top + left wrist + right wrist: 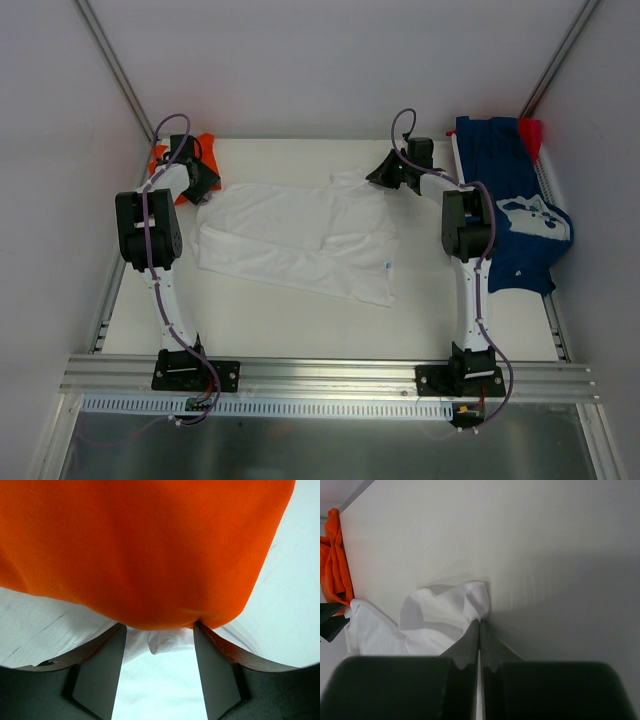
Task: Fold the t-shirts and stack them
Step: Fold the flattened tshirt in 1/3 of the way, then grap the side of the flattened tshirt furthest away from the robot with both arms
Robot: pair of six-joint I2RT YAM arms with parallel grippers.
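The white shirt (pixel 300 238) lies flat. My right gripper (pixel 479 626) is clamped on its far corner for folding. My left gripper (pixel 159 645) straddles the other corner, half open and holding nothing, with the orange shirt (pixel 140 550) just past its tips.

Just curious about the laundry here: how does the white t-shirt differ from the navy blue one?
The white t-shirt is plain; the navy t-shirt carries white print. The white one lies spread out in the middle; the navy one sits at the right edge. The right pincer pinches the white one's corner; no pincer holds the navy one. Both are cloth shirts, not yet stacked.
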